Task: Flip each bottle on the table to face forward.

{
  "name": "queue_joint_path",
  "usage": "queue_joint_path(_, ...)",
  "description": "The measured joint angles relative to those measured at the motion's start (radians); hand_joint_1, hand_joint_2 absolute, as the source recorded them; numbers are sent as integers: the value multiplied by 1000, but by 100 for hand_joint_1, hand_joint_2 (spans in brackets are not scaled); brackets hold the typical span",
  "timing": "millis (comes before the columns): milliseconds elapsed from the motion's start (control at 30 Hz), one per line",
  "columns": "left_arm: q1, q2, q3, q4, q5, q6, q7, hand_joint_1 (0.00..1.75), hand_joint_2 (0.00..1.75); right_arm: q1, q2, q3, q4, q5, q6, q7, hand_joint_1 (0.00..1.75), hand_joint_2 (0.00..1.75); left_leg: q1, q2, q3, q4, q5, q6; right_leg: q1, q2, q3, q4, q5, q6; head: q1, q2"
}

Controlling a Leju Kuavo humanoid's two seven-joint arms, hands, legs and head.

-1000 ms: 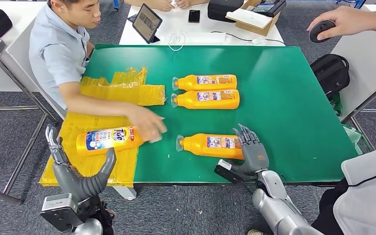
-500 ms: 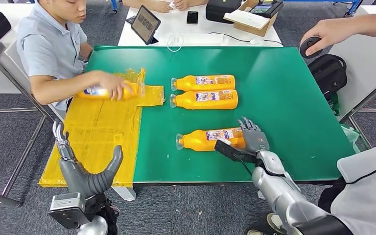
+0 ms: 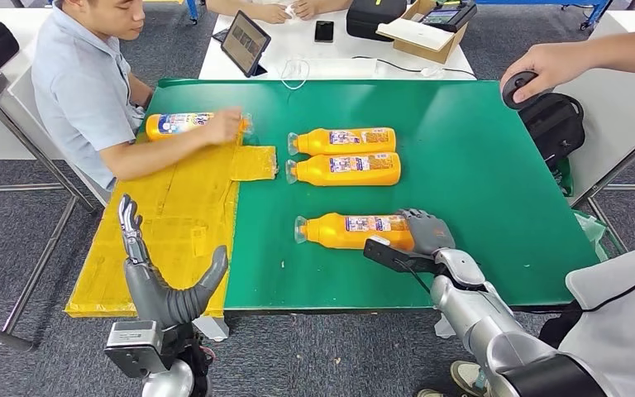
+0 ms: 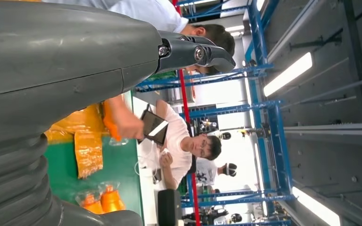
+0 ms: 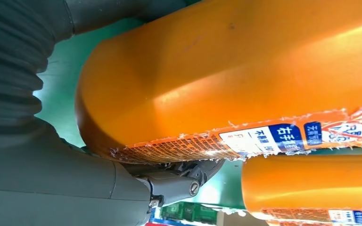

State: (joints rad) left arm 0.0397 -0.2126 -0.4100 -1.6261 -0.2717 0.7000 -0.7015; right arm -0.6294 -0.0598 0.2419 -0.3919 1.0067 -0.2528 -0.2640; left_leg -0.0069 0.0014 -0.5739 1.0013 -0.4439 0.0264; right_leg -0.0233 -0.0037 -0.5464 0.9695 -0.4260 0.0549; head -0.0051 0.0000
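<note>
My right hand (image 3: pixel 428 232) was curled around the base end of the nearest orange bottle (image 3: pixel 354 231), gripping it; the fingers (image 5: pixel 179 176) wrapped under its rounded bottom edge, just below the torn label. That bottle lay on its side on the green table (image 3: pixel 479 174), cap pointing toward my left. My left hand (image 3: pixel 161 273) hovered off the near left corner of the table, holding nothing, fingers straight and thumb spread wide. Beyond the bottle I held, two more orange bottles (image 3: pixel 343 155) lay side by side, touching, caps the same way. Farther left, on the yellow plastic sheet (image 3: pixel 174 231), a person's hand (image 3: pixel 225 126) rested on a fourth bottle (image 3: pixel 180 124) with a blue label. Another person's hand (image 3: pixel 541 70) held a dark round object past the far right edge.
</note>
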Motion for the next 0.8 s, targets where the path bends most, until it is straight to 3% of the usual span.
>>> queue_joint_path(133,-9,9,-14,7,25,-5,11,0,175,2,4,-3,2,-51,9,-40,175,175,0,1,0,0,-1,0,0,1,-1,0,0,0,0,0)
queue_joint_path(300,-12,26,-30,20,129,-49,49,0,175,22,29,-65,2,-243,42,-161,175,175,0,1,0,0,-1,0,0,2,-1,0,0,0,0,0)
queue_joint_path(533,2,28,-2,168,275,-112,100,0,175,107,88,-187,-49,-489,53,-306,175,175,0,1,-2,0,-1,-1,0,2,-2,0,-1,0,0,0)
queue_joint_path(700,16,37,7,267,451,-197,186,0,175,196,126,-222,-151,-619,79,-333,175,175,0,0,-8,0,0,-1,0,2,-8,0,-1,0,0,0)
queue_joint_path(800,19,46,3,321,473,-190,201,0,175,260,145,-224,-244,-698,96,-326,175,175,0,-1,-11,0,0,-1,0,1,-9,1,-1,0,0,0)
